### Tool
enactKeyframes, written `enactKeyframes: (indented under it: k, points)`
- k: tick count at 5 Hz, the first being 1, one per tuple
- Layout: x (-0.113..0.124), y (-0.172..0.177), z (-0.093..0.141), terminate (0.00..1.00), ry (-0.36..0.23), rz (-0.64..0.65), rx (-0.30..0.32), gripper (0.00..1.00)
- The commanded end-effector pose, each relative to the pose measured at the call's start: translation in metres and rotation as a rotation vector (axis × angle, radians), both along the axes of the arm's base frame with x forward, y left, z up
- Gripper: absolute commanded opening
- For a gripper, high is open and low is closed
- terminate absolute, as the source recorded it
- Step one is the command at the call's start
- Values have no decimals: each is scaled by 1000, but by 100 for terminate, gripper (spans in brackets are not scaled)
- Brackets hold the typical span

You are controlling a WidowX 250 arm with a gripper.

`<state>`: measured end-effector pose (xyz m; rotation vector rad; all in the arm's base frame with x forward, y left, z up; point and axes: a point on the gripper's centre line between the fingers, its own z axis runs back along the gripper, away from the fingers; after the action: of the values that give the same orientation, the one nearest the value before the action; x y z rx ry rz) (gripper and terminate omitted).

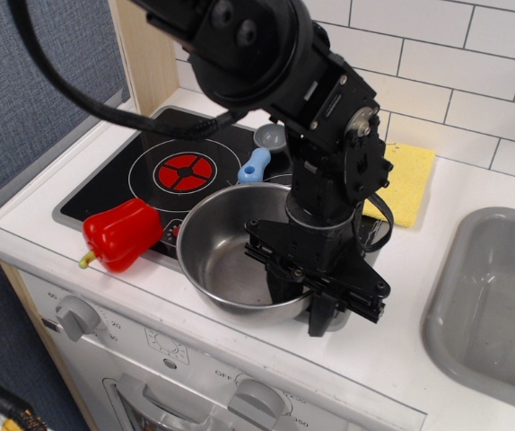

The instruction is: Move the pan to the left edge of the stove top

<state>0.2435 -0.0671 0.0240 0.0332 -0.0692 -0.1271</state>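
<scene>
Tabletop (392,346): white counter carrying everything; the stove sits at its left part, well apart from the grey sink (495,296) on the far side.
Stove (118,175): glossy black top with a grey rim; one red spoked burner shows behind the pan, the other is hidden.
Robot arm: black, coming down from above the stove onto the pan's right rim.
Pan (217,256): shiny steel, round and deep, so no long axis to line up; it sits at the stove's front right corner, overhanging the front rim.
Tool (301,305): narrow, with one finger inside the pan and the other outside, straddling the right wall; whether it truly pinches the wall I cannot tell.
Key relation: the pan lies to the left of the tool, and the stove's left edge is further left, so the coming move looks like a push or drag leftward.
Pepper (123,233): red, just beside the pan on its left, likely in the way.
Sponge (405,184): yellow, behind the arm, right of the stove.
Scoop (262,153): grey with a blue handle, behind the pan.
Writing: small dial numbers below the pan, too small to read reliably.
</scene>
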Motion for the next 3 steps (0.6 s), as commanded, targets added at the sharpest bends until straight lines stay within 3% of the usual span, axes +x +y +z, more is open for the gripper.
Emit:
enactKeyframes:
  k: [1,2,3]
  points:
    - [0,-7,7,0,-9,-41,4,0]
    - [3,-12,25,0,7,-116,16,0]
    - [17,-5,76,0,-59,-121,19,0]
